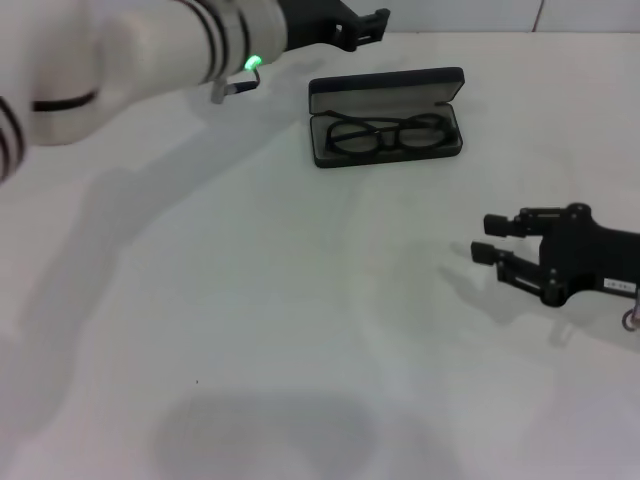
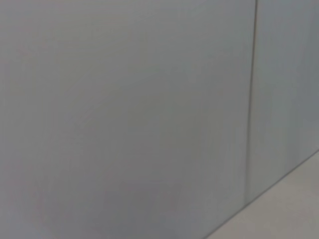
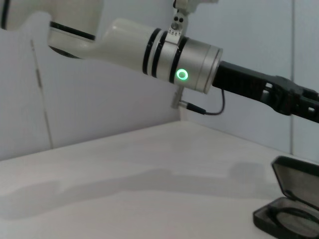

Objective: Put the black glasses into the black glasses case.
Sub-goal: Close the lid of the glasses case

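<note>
The black glasses case [image 1: 386, 92] lies open at the back of the white table, its lid standing up behind. The black glasses [image 1: 390, 135] lie inside it on the grey lining, lenses side by side. The case [image 3: 294, 181] and part of the glasses [image 3: 291, 216] also show in the right wrist view. My left gripper [image 1: 365, 27] is raised above and behind the case's left end and holds nothing I can see. My right gripper [image 1: 490, 238] is nearly closed and empty, low over the table, in front of and to the right of the case.
My left arm [image 1: 130, 60], with a green light on its wrist [image 1: 253, 64], reaches across the back left above the table; it also shows in the right wrist view [image 3: 164, 55]. The left wrist view shows only the grey wall [image 2: 124, 109] and a table corner.
</note>
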`<control>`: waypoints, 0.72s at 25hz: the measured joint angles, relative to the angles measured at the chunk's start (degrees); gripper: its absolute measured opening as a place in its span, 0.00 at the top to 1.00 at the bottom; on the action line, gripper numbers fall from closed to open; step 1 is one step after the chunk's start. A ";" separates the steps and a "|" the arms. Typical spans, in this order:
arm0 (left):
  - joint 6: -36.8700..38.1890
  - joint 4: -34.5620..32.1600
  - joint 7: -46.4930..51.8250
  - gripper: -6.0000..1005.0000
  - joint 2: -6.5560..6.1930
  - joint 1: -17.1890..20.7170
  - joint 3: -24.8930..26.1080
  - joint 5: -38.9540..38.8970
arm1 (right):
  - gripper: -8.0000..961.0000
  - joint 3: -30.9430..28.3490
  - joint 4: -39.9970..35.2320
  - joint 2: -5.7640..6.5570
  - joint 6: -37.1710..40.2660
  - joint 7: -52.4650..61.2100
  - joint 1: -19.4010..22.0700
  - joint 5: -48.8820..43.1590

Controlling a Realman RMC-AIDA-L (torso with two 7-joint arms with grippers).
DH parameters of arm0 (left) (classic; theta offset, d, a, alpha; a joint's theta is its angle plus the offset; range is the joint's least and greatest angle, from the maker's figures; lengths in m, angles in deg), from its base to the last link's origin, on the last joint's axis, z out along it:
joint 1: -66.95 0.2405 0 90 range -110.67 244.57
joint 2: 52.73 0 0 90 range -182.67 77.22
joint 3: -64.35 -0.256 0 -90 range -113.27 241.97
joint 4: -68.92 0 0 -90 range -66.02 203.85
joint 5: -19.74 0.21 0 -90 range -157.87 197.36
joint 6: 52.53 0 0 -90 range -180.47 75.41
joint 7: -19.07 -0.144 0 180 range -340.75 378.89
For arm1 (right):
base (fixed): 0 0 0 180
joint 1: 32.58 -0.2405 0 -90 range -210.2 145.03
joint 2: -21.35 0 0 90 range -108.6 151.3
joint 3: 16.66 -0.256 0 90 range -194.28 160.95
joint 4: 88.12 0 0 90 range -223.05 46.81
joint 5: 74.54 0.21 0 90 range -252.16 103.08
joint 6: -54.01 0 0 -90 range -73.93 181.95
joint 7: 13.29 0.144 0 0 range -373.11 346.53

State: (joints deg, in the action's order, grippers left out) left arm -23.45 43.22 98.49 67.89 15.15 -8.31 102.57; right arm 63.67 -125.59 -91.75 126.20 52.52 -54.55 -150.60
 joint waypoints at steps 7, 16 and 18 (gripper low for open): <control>-17.09 -0.09 0.21 0.31 0.04 -2.10 -24.33 -9.23 | 0.62 -0.42 0.00 -0.38 -0.26 -0.03 1.04 -0.64; -17.63 0.03 0.25 0.31 0.03 -2.20 -27.83 -9.61 | 0.57 -0.53 0.15 -0.25 -0.17 -0.20 0.58 -0.76; -17.50 0.03 0.26 0.31 -0.06 -2.07 -28.89 -9.63 | 0.57 -0.55 0.12 -0.16 -0.33 -0.20 0.56 -0.76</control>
State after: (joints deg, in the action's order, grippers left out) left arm -40.95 43.25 98.75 67.83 13.09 -37.20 92.94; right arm 63.12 -125.47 -91.91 125.86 52.33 -53.99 -151.36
